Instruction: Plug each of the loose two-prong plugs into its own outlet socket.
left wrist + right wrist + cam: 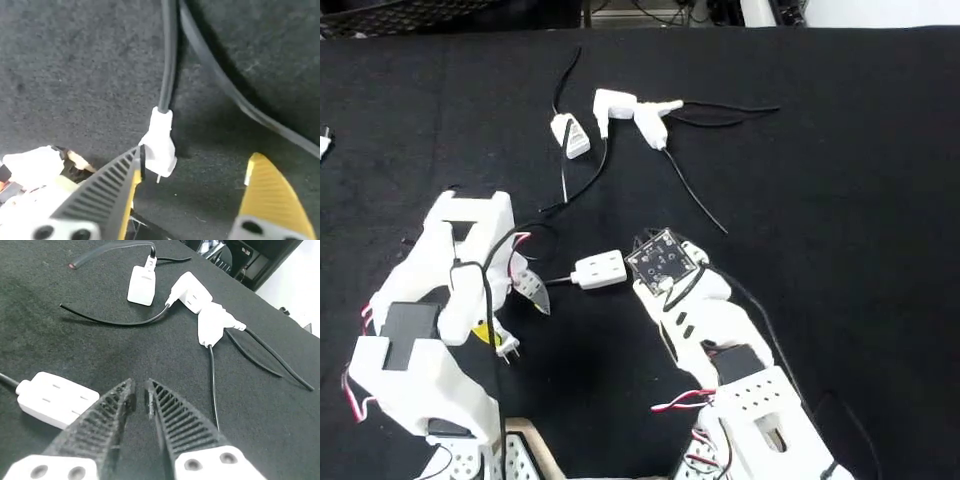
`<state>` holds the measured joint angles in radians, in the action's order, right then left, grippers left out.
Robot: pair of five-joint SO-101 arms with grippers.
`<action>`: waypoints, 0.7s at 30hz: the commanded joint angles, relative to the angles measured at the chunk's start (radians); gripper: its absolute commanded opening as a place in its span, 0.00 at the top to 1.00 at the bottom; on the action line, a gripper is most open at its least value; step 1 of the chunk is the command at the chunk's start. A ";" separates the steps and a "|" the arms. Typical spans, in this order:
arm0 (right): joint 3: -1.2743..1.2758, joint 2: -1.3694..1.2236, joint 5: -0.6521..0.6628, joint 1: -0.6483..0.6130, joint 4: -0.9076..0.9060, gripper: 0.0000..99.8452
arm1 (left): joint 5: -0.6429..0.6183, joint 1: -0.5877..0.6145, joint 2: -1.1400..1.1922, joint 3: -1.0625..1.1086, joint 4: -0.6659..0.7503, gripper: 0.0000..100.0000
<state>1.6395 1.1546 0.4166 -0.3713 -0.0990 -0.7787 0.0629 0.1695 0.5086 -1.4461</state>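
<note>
A white two-prong plug (161, 145) on a black cord lies on the black cloth, prongs toward the camera. My left gripper (195, 160) is open around it: the ribbed finger (107, 195) touches the plug's side and the yellow-padded finger (270, 200) stands well apart. From above, that gripper (510, 315) sits at the left with the plug (507, 347) at its near side. A white outlet block (600, 270) lies mid-table. My right gripper (140, 392) is beside the outlet block (55, 400), shut on nothing.
Farther back lie a white socket (570, 135) on a black cord, and a white block (613, 105) touching a white plug piece (655, 122). Thin black cables (695, 195) trail from them. A small white object (323, 142) sits at the left edge.
</note>
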 commanded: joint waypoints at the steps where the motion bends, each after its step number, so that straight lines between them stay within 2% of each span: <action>1: -0.008 0.016 0.008 -0.011 0.005 0.96 | -0.014 0.084 -0.012 -0.041 -0.031 0.66; 6: -0.008 0.016 0.008 -0.011 0.005 0.96 | 0.130 0.105 -0.012 -0.051 -0.091 0.67; 10: -0.008 0.016 0.008 -0.011 0.005 0.96 | 0.149 0.102 -0.014 -0.056 -0.104 0.67; 18: -0.008 0.016 0.008 -0.011 0.005 0.96 | 0.169 0.093 -0.002 0.056 0.072 0.67; 21: -0.008 0.016 0.008 -0.011 0.005 0.96 | 0.169 0.076 -0.002 0.079 0.144 0.74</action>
<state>1.6395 1.1546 0.4166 -0.3713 -0.0990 -0.6160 0.1580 0.1603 0.5623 -1.4139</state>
